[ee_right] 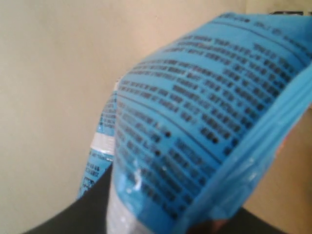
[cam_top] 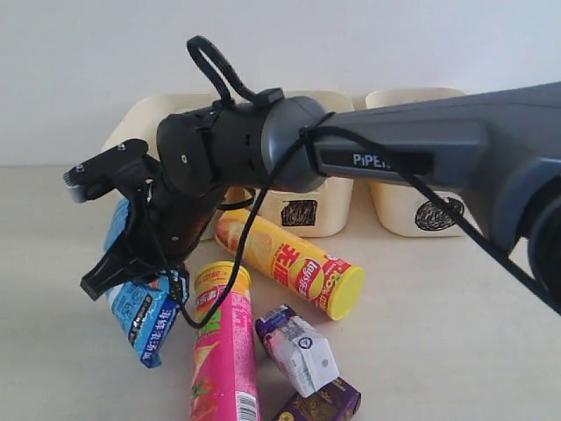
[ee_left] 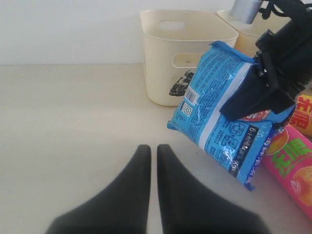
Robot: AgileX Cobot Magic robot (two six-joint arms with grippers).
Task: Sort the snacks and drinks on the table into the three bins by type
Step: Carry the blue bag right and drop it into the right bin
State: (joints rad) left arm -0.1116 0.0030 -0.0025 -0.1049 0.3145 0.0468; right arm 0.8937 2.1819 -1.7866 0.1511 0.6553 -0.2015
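My right gripper (cam_top: 138,263) reaches across to the left and is shut on the blue foil bag (cam_top: 142,311), which hangs tilted with its lower corner near the table (cam_top: 438,333). The bag (ee_right: 195,122) fills the right wrist view, over dark fingers (ee_right: 92,209). My left gripper (ee_left: 153,147) is shut and empty over bare table, with the blue bag (ee_left: 219,112) a little way ahead of it. The yellow tube (cam_top: 289,263) and pink tube (cam_top: 223,351) lie on their sides. The white-and-purple carton (cam_top: 302,346) and dark purple carton (cam_top: 320,405) lie near the front. The orange bag is hidden.
Three cream bins stand at the back: the left one (cam_top: 149,114) mostly behind the arm, the middle one (cam_top: 302,210) with a black square mark, the right one (cam_top: 429,210) with a circle. The left wrist view shows the nearest bin (ee_left: 180,58) behind the bag.
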